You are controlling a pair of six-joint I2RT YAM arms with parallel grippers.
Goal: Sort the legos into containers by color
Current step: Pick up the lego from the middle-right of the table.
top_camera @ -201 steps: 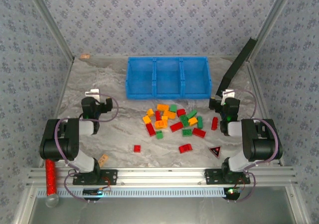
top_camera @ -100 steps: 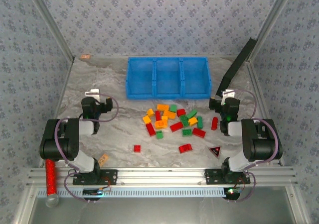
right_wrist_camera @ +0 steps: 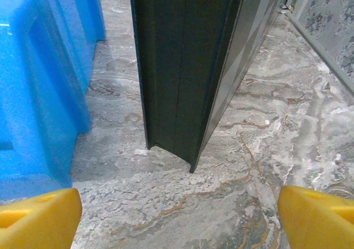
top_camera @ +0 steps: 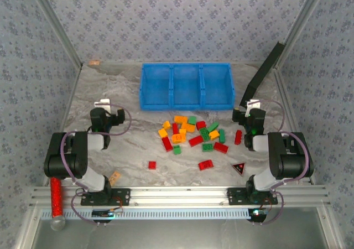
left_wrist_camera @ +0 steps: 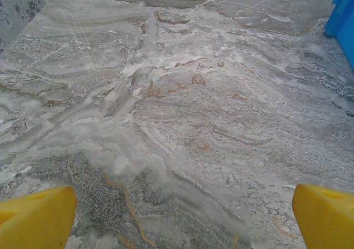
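About 21 legos (top_camera: 195, 140) lie loose: roughly 8 red, 6 green and 7 orange-yellow, the cluster too tight for a sure count. 1 blue tray (top_camera: 185, 65) has 3 containers (top_camera: 187, 88). Also 1 black-and-red triangle (top_camera: 239, 167), 1 red glittery cylinder (top_camera: 56, 196), 2 tan blocks (top_camera: 114, 177), 1 black bar (top_camera: 264, 74).

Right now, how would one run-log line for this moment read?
left claw: open, holding nothing | right claw: open, holding nothing | legos: loose on table, unsorted | tray: empty
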